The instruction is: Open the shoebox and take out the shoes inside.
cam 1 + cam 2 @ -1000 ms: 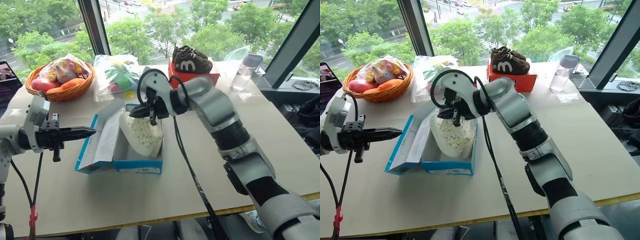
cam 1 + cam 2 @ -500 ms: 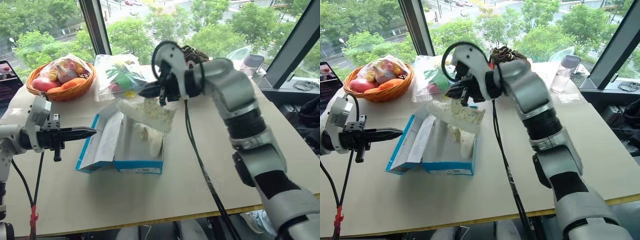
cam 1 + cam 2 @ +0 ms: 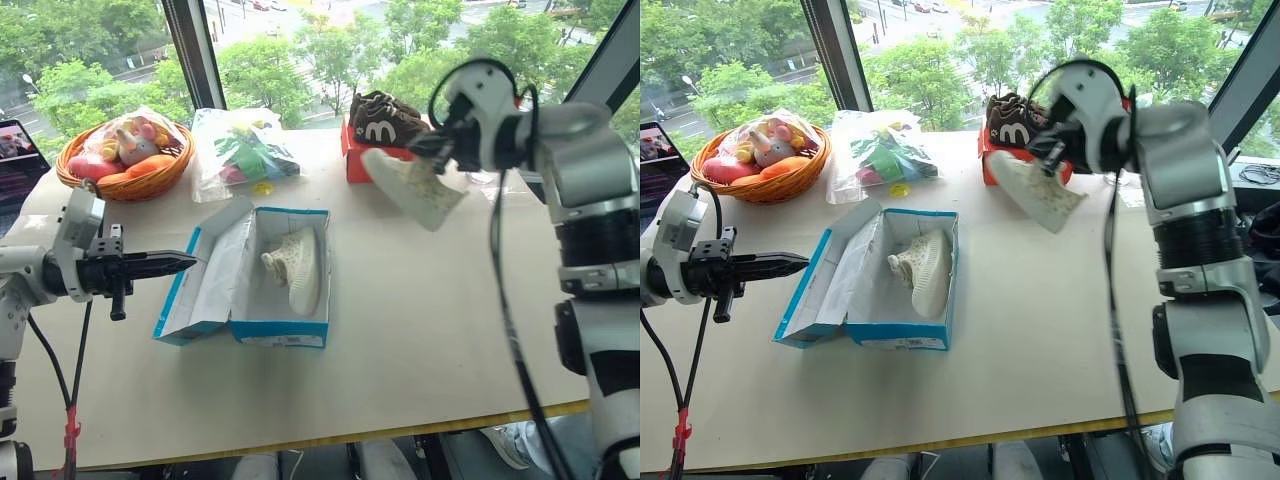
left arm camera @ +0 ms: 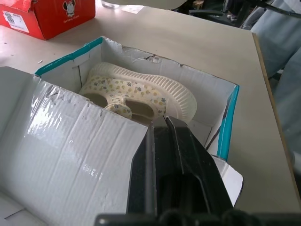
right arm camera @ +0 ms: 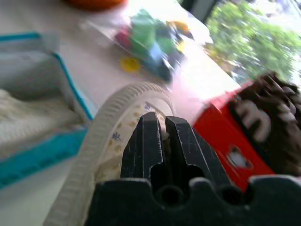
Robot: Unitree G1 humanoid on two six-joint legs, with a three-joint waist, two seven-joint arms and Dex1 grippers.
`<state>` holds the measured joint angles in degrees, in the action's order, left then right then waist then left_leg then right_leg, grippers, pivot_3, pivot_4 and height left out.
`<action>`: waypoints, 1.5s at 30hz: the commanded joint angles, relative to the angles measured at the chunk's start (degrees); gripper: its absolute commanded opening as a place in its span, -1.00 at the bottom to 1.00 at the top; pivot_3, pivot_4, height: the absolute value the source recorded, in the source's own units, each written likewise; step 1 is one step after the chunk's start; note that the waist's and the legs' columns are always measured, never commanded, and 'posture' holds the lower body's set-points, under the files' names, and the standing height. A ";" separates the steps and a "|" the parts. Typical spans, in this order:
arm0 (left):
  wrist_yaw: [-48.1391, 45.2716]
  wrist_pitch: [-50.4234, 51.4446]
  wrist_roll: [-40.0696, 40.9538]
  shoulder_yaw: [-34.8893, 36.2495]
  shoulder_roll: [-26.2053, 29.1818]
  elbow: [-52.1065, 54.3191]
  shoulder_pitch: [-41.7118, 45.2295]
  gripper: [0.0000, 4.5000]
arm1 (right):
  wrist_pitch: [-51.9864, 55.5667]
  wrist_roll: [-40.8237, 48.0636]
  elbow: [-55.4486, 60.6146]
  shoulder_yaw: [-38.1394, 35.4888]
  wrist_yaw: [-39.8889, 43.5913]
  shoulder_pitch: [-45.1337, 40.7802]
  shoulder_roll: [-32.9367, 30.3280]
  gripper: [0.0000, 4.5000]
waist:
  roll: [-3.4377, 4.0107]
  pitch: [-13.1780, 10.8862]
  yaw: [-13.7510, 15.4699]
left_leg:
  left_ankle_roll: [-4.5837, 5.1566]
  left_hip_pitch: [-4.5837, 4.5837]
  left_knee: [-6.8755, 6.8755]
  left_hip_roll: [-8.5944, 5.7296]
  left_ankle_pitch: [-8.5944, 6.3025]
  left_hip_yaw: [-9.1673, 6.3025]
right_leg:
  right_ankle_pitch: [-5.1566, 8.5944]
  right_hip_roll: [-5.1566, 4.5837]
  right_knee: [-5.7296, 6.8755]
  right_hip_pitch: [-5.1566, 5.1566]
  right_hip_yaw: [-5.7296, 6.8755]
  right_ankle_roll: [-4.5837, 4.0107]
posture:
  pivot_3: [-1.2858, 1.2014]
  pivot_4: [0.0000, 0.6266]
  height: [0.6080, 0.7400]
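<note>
Nearest you on the table (image 3: 420, 330), the shoebox (image 3: 250, 285) lies open, lid folded left, one cream shoe (image 3: 298, 268) inside. Your left pincer (image 3: 180, 263) hovers closed and empty beside the lid. Farther back, your right pincer (image 3: 425, 147) is clamped on the other shoe (image 3: 412, 190), held aloft before the red box (image 3: 352, 160).

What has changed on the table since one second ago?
The right gripper, shut on one cream shoe, lifted it out of the shoebox and carried it right, near the red box. The other shoe, the open box and the shut left gripper stayed put.
</note>
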<state>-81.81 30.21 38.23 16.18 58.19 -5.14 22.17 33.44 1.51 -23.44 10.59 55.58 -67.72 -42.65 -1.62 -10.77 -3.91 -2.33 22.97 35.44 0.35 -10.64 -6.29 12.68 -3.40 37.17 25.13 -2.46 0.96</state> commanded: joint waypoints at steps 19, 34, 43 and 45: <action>-1.60 0.58 1.77 1.45 0.60 2.38 1.73 -1.00 | -3.61 -7.84 5.02 -1.52 -7.98 17.51 -0.10 -0.25 | 0.12 -0.07 -0.11 | 0.01 -0.03 0.09 0.01 -0.01 0.11 | 0.02 0.02 0.03 -0.03 -0.14 0.05 | 0.03 -0.52 1.00; -0.30 0.70 3.93 2.86 -1.28 2.46 1.76 -1.00 | 9.44 7.17 16.29 -7.50 0.62 13.95 0.36 0.96 | 0.13 -0.08 -0.23 | 0.12 0.01 0.23 0.01 -0.07 0.11 | 0.00 0.03 0.04 -0.04 -0.14 0.04 | 0.03 -0.52 1.00; 2.61 1.66 5.71 5.19 -2.57 5.11 -1.08 -1.00 | 13.34 16.52 26.36 -5.95 9.04 6.69 -0.53 0.96 | 0.14 -0.09 -0.10 | 0.20 0.02 0.33 0.04 -0.12 0.11 | 0.00 0.04 0.05 -0.06 -0.11 0.05 | 0.03 -0.52 1.00; 3.16 1.42 5.86 5.38 -2.92 5.39 -1.73 -1.00 | 15.16 17.35 28.76 -2.08 9.69 3.50 2.52 0.96 | 0.15 -0.09 -0.24 | 0.20 0.04 0.37 0.04 -0.12 0.11 | 0.00 0.03 0.05 -0.06 -0.11 0.05 | 0.03 -0.52 1.00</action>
<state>-79.27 31.57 42.91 19.56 55.55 -1.58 20.60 46.95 17.14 1.15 6.13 64.17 -60.75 -42.04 -1.47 -10.86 -4.14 -2.13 22.99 35.81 0.39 -10.76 -6.17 12.68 -3.37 37.21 25.07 -2.58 1.03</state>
